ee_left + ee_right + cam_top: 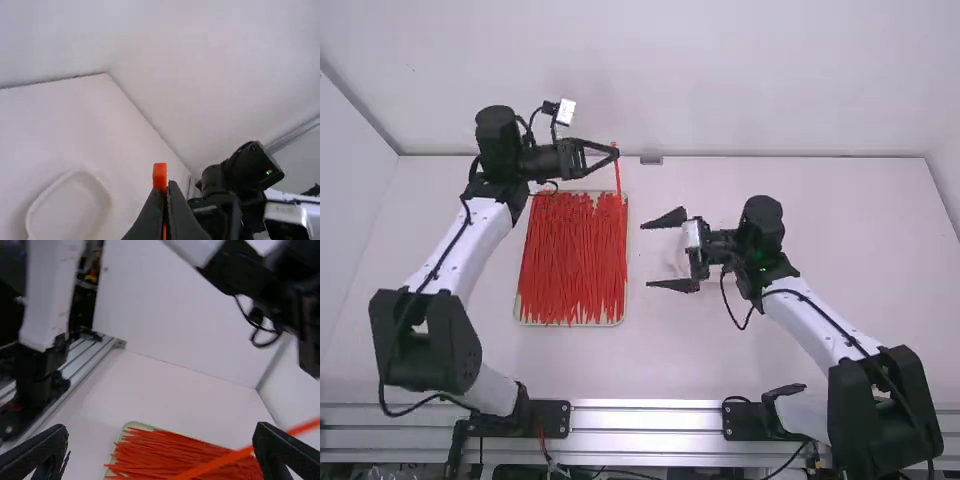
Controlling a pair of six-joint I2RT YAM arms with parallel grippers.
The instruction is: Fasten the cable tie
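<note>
White table [840, 210]: left pincer [612, 153] pinching thin orange-red cable tie [617, 178]; right pincer [646, 255] spread wide

the cable tie [617, 175] looks like smooth orange-red plastic with a slight sheen, the same as the heap of ties [573, 255] lying on a pale, matt tray [570, 322]. the table [800, 200] is white and matt, with no visible texture. the left gripper [613, 153] and right gripper [665, 252] are matt black, plastic by the look. the rail [650, 412] along the front edge is grey grooved metal with a dull shine.
</note>
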